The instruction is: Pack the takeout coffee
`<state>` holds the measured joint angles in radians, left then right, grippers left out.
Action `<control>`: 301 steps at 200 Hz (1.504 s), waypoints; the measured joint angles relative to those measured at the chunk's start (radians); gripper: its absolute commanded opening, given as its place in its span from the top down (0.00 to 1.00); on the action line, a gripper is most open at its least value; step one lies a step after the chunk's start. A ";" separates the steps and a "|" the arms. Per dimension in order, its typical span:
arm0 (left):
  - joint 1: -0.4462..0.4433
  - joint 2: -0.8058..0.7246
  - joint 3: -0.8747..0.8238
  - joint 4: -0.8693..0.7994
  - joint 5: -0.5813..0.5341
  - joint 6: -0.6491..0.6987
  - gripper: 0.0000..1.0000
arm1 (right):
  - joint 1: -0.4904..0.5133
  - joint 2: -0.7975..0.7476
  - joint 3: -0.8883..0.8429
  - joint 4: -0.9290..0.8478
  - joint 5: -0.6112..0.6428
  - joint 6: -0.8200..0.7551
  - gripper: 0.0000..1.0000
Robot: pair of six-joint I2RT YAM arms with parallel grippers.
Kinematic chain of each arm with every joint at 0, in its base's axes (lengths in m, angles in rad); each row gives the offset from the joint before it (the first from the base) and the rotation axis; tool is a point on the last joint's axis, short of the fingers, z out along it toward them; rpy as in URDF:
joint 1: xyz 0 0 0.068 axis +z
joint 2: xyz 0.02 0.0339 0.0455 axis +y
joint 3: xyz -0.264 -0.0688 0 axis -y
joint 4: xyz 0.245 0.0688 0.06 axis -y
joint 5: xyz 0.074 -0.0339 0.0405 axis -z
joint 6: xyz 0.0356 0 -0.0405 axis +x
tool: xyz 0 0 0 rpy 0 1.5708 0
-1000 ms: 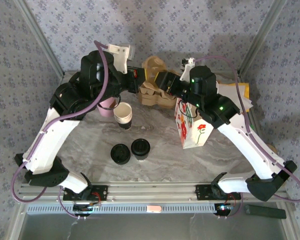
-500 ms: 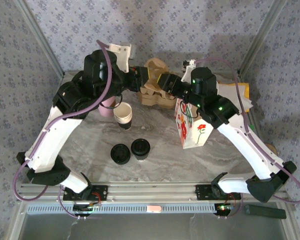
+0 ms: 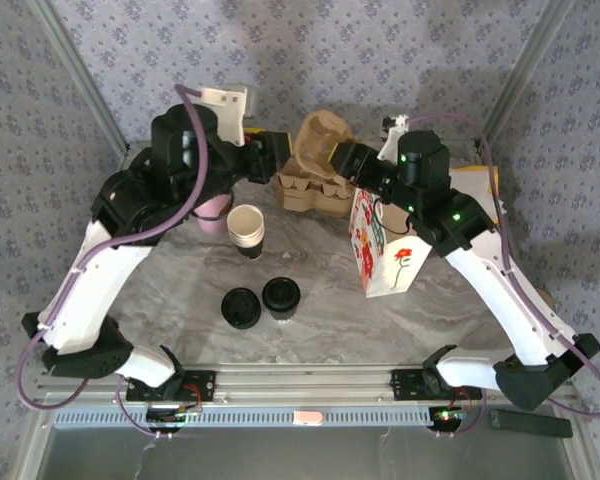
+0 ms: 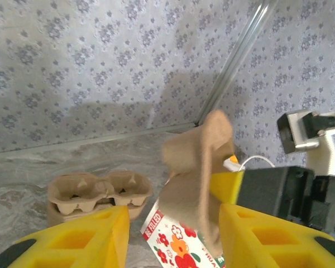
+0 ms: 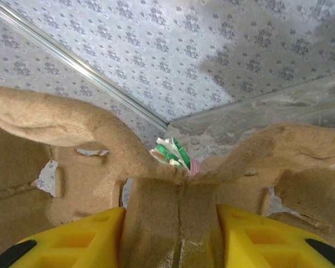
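Black lids stand on the table near the front, far from both grippers. At the back, my right gripper is shut on a brown pulp cup carrier and holds it in the air. In the right wrist view its yellow fingers pinch the carrier's middle ridge. My left gripper is open, just left of the carrier. In the left wrist view the carrier hangs between the spread fingers of that gripper.
A floral paper bag stands upright at the right, under the held carrier. More pulp carriers are stacked at the back. A stack of white cups, a pink cup and a pile of black lids sit left of centre.
My left gripper has opened off the carrier and drawn back to the left. The right gripper has moved the carrier slightly to the right.
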<state>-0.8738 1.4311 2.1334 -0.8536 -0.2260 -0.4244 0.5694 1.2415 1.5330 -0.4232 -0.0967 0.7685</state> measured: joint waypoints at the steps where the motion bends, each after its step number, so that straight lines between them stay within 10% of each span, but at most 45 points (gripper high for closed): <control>1: 0.000 -0.003 -0.002 0.001 0.000 0.000 0.54 | 0.000 0.000 0.001 -0.001 0.000 -0.001 0.56; 69: 0.000 -0.089 -0.126 0.068 -0.008 0.046 0.41 | -0.142 -0.130 0.095 -0.103 0.004 -0.059 0.56; 142: 0.089 0.233 0.016 0.068 0.138 0.063 0.09 | -0.307 -0.248 0.107 -0.235 0.002 -0.066 0.57; 210: 0.169 0.801 0.639 -0.096 0.327 0.005 0.07 | -0.323 -0.283 0.055 -0.241 -0.014 -0.024 0.57; 301: 0.145 0.914 0.632 -0.075 0.585 0.126 0.13 | -0.351 -0.297 0.050 -0.248 -0.039 -0.008 0.58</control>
<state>-0.7288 2.3455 2.7659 -0.9287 0.3588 -0.2981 0.2180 0.9447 1.5833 -0.6708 -0.1360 0.7601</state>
